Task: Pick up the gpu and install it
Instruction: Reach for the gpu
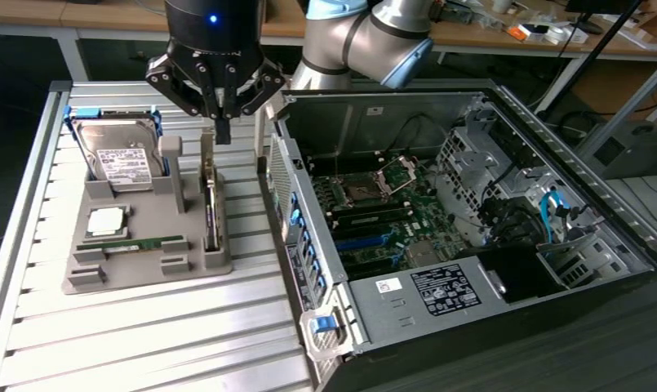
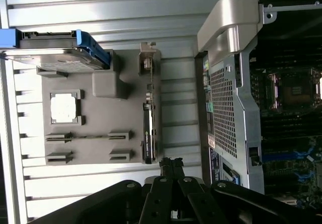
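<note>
On the slatted metal table, the gpu stands on edge in the grey holder on the exterior view's left, long axis running near-to-far, with the gripper closed and empty above its far end.
</note>
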Controlling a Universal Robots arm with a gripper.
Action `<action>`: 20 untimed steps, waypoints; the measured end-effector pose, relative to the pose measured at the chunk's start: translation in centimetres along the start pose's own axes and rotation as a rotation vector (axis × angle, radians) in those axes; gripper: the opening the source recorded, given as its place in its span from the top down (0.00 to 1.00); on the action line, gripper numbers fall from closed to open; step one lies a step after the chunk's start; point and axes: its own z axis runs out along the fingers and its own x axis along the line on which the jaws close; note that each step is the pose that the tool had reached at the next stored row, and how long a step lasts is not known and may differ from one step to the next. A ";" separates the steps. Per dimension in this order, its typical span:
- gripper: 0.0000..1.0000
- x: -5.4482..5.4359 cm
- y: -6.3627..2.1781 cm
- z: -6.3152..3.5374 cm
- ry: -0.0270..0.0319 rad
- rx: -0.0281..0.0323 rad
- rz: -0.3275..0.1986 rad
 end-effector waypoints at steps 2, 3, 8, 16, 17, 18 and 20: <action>0.89 0.1 -0.01 0.00 0.0000 0.0000 0.000; 0.89 0.1 -0.01 0.00 0.0000 0.0000 0.000; 0.89 0.4 -0.03 -0.01 0.0000 0.0001 0.000; 0.89 0.8 -0.06 -0.01 0.0001 0.0000 0.000; 0.89 0.9 -0.07 -0.01 0.0000 0.0000 0.000; 0.89 1.0 -0.07 -0.01 0.0000 0.0000 0.000; 0.89 1.1 -0.08 -0.02 0.0000 0.0000 0.000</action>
